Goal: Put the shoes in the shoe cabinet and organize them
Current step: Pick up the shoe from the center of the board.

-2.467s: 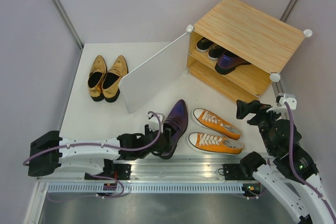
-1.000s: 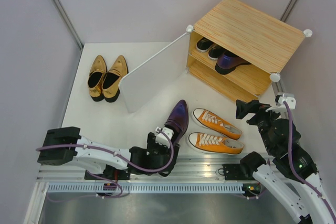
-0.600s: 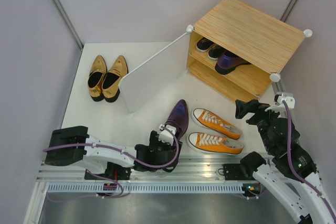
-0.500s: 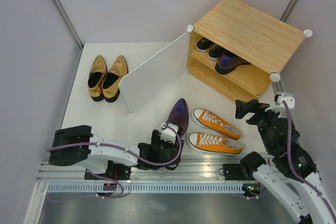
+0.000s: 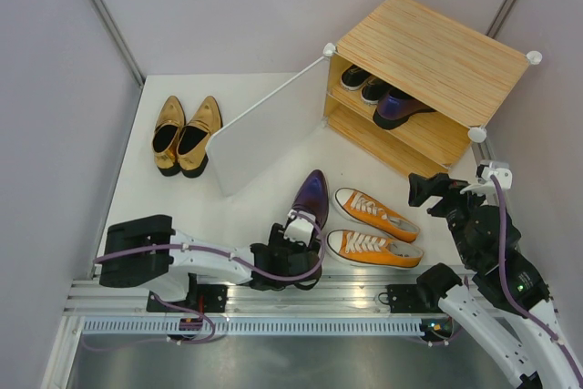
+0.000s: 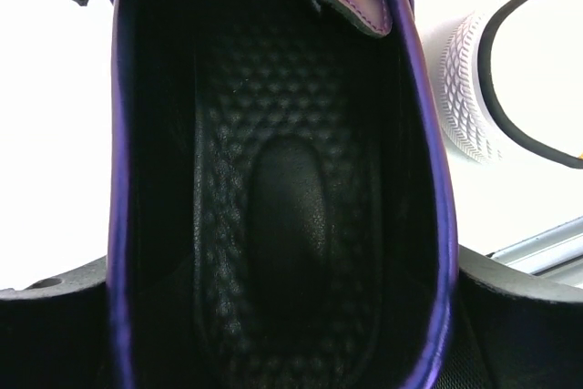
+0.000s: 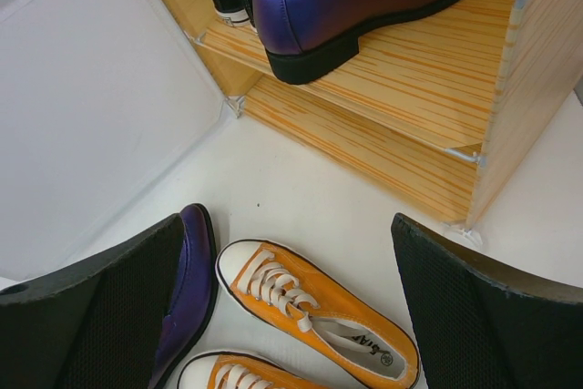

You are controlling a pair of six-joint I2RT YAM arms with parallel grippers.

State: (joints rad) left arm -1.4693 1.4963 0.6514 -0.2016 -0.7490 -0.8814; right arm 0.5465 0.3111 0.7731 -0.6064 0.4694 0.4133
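At the near edge of the table, your left gripper straddles the heel of the loose purple loafer, fingers spread wide outside both walls. They now pinch it. The glossy upper looks slick and the shoe light, so the stiff heel collar is likely your surest hold. The orange sneakers lie just beside it. Your right gripper hangs fully spread and empty. Farther back, the shoe cabinet stands with its door swung wide, the second loafer and black sneakers on its shelf. The gold pumps wait far left.
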